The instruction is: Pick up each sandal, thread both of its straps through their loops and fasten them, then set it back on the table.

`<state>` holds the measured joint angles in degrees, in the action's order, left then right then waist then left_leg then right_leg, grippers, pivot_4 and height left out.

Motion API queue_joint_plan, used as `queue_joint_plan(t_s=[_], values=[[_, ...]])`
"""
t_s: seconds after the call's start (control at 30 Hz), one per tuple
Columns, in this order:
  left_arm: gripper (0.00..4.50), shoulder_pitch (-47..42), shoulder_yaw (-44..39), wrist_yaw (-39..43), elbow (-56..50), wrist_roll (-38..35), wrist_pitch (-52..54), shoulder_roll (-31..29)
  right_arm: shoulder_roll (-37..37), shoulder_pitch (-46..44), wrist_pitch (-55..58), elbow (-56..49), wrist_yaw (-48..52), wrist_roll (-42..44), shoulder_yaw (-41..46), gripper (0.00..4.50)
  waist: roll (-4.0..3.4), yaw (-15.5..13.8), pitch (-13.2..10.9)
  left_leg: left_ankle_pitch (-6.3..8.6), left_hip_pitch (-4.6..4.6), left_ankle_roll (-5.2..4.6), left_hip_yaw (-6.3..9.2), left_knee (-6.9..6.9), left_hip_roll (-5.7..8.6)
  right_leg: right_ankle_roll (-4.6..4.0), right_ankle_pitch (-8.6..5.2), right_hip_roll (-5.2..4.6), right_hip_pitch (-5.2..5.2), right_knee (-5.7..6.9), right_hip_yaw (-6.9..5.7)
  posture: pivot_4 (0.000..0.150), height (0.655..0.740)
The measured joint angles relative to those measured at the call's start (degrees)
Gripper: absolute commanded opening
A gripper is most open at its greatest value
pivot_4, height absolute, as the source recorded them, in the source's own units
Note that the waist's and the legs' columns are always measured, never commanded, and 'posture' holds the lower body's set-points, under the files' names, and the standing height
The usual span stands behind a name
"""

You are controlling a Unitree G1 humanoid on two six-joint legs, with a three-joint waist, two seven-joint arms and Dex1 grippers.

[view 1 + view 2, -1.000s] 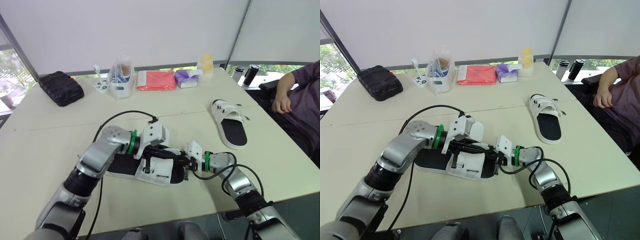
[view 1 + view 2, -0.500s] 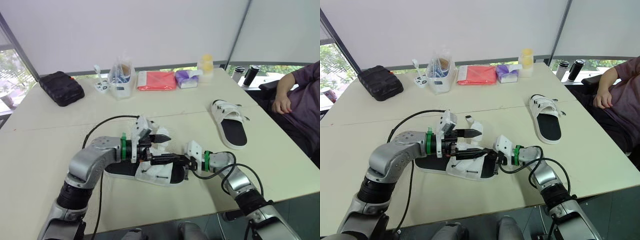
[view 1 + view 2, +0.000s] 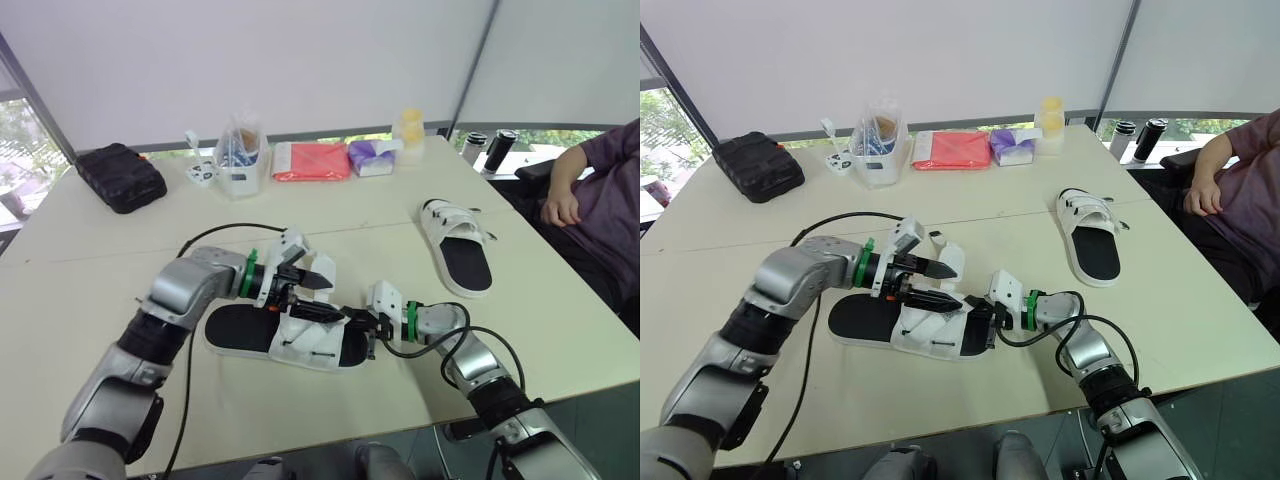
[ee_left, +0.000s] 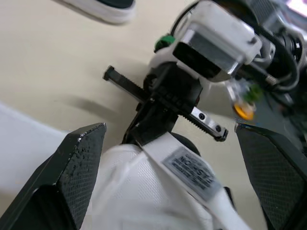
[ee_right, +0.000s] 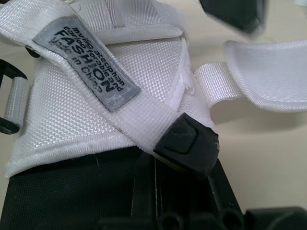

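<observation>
The near sandal [image 3: 250,331], black sole with white straps, lies flat on the table [image 3: 120,300] in front of me. My left gripper [image 3: 327,299] hovers open just over its white straps [image 3: 312,341], one black finger [image 4: 79,165] on each side of the labelled strap [image 4: 187,168]. My right gripper [image 3: 367,327] is at the sandal's right end, shut on a white strap, its fingertip [image 5: 186,142] pressing on the webbing. A loose strap end [image 5: 268,72] lies beside it. The second sandal [image 3: 456,250] rests at the right of the table.
Along the far edge sit a black pouch [image 3: 122,176], a clear container [image 3: 242,160], a red packet [image 3: 312,160], a purple pack [image 3: 372,156] and a yellow cup [image 3: 410,125]. A seated person [image 3: 600,200] is at the right. The table's front edge is close.
My left gripper has opened, let go of the sandal's strap and drawn back a little above it. The right gripper has kept its hold and place.
</observation>
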<state>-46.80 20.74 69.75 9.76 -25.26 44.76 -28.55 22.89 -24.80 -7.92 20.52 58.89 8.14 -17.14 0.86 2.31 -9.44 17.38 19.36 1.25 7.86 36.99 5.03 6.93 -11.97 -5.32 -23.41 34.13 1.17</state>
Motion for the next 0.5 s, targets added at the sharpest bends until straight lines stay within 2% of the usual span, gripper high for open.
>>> queue_joint_plan(t_s=[0.17, 0.33, 0.47, 0.5], values=[[4.46, -6.5, 5.9, 9.9, 13.1, 7.0, -11.2, 2.6, -0.2, 0.2, -0.2, 0.0, -0.1, 0.0, 0.0, 0.0, -0.01, 0.2, 0.0, 0.0, 0.02, 0.0, -0.01, -0.02, -0.01, 0.02, 0.01, 0.01, -0.04, 0.0, 0.01, 0.15, 0.74], [4.46, -9.7, 7.8, 15.2, 21.6, 11.9, -18.3, 5.3, -0.3, 1.0, -0.2, -0.3, -0.5, 0.0, 0.2, 0.0, 0.01, 0.1, 0.0, 0.0, 0.02, -0.01, 0.0, -0.01, -0.01, 0.08, 0.04, 0.0, -0.03, 0.01, 0.01, 0.15, 0.74], [4.46, -10.3, 8.1, 17.9, 23.3, 14.4, -21.6, 6.9, -0.4, 1.4, -0.2, -0.7, -1.2, 0.0, 0.3, 0.0, 0.0, 0.2, 0.0, 0.0, 0.02, -0.01, 0.0, -0.01, -0.02, 0.13, 0.06, 0.0, -0.02, 0.0, 0.01, 0.15, 0.74], [4.24, -10.3, 8.1, 18.2, 23.4, 14.9, -22.0, 7.2, -0.4, 1.5, -0.2, -0.7, -1.2, 0.0, 0.3, 0.0, 0.0, 0.1, 0.0, 0.0, 0.02, -0.01, 0.0, -0.01, -0.02, 0.13, 0.06, 0.0, -0.02, 0.0, 0.01, 0.15, 0.74]])
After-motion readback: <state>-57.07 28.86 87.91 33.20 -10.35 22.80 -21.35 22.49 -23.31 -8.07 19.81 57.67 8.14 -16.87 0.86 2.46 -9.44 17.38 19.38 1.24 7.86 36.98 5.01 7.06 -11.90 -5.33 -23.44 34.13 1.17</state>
